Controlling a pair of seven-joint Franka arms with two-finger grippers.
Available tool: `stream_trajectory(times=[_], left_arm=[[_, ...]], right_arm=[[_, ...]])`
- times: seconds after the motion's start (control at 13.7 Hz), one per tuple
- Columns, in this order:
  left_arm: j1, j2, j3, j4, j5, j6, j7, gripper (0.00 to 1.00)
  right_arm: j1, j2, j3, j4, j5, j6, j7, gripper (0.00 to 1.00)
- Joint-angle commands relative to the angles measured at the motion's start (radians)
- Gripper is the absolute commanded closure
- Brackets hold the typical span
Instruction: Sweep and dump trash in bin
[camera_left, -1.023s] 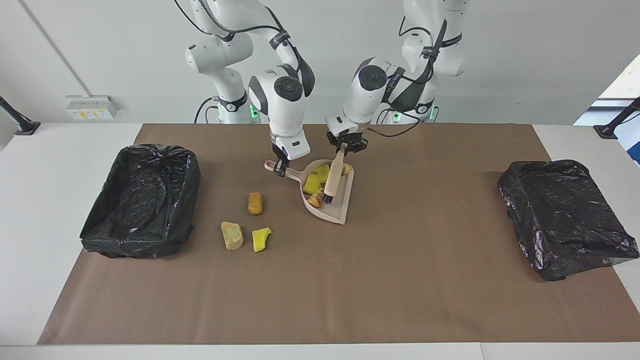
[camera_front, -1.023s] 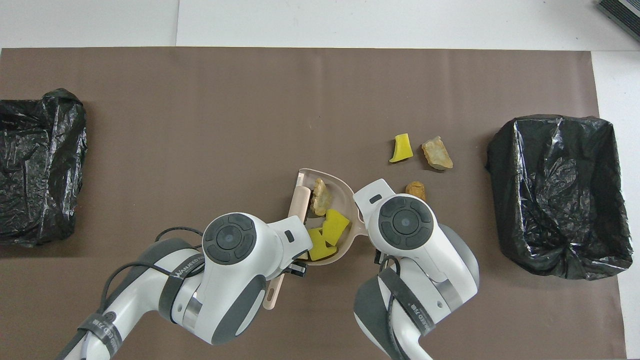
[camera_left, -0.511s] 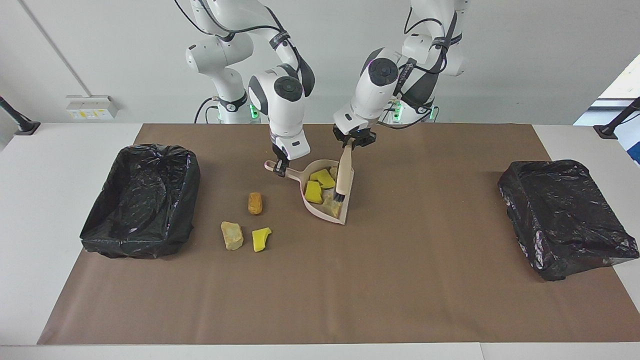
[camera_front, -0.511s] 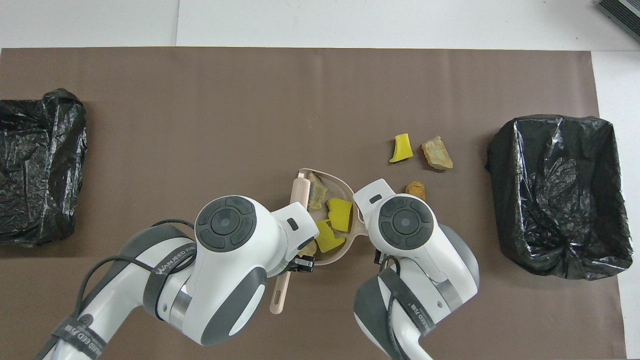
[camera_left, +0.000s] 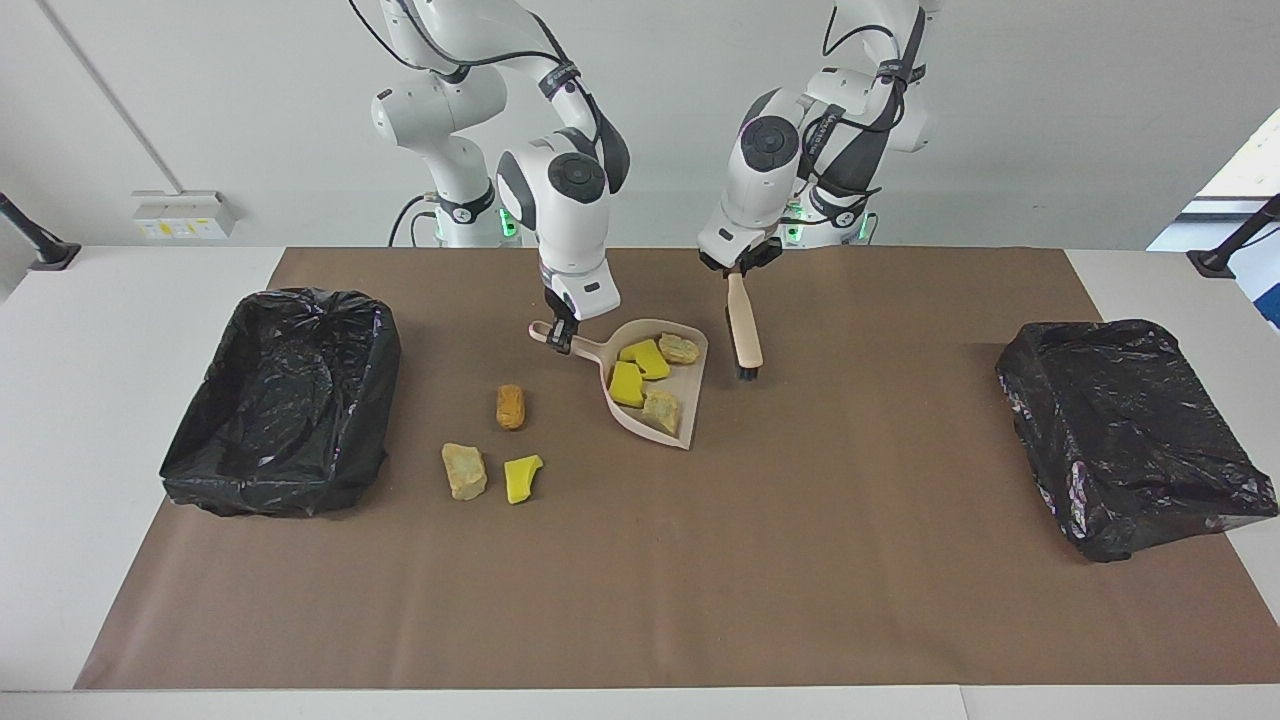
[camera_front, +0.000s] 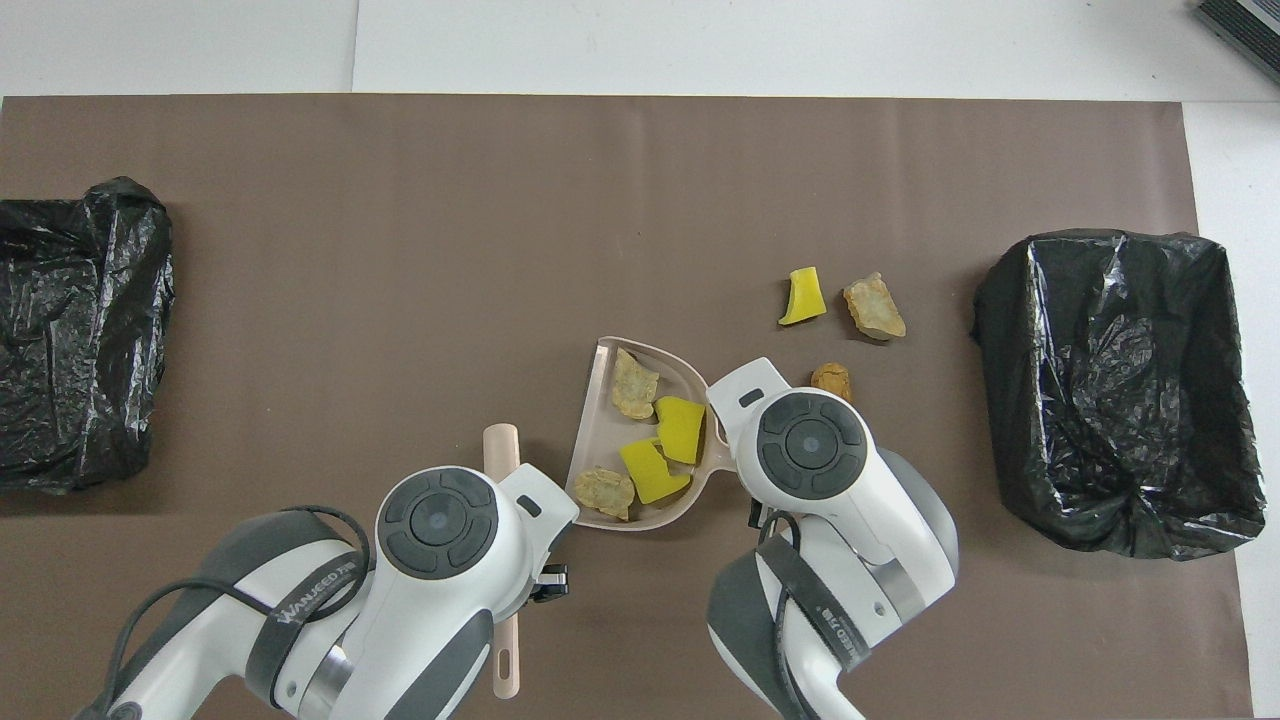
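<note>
Four lumps sit in your dustpan (camera_left: 672, 420)
Your right gripper (camera_left: 561, 337) is clamped on its handle; your left gripper (camera_left: 739, 270) is clamped on the brush (camera_left: 743, 330) beside it.

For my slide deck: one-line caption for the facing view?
Right gripper holds the dustpan with four lumps; left gripper holds the brush beside it.

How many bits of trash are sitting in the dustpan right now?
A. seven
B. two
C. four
C: the dustpan holds two yellow sponge wedges and two tan chunks, while three more pieces lie on the brown mat beside it.
</note>
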Motion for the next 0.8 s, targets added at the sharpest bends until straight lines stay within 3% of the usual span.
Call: stream_trajectory(times=[0.0, 0.22, 0.51, 0.73], left_arm=[[-0.038, -0.145, -0.05, -0.153, 0.02, 0.09, -0.114, 1.0], [-0.095, -0.17, -0.119, -0.179, 0.019, 0.121, -0.249, 1.0], [-0.213, -0.152, -0.119, -0.183, 0.005, 0.147, -0.275, 1.0], [-0.256, -0.059, -0.119, -0.181, -0.016, 0.25, -0.309, 1.0]], right_arm=[[-0.003, 0.007, 0.003, 0.008, 0.0, 0.004, 0.019, 1.0], [-0.016, 0.001, 0.003, 0.009, 0.002, -0.008, 0.003, 1.0], [-0.053, -0.009, 0.003, 0.065, 0.006, -0.066, -0.004, 1.0], [-0.156, -0.041, -0.001, 0.134, 0.1, -0.172, -0.179, 1.0]])
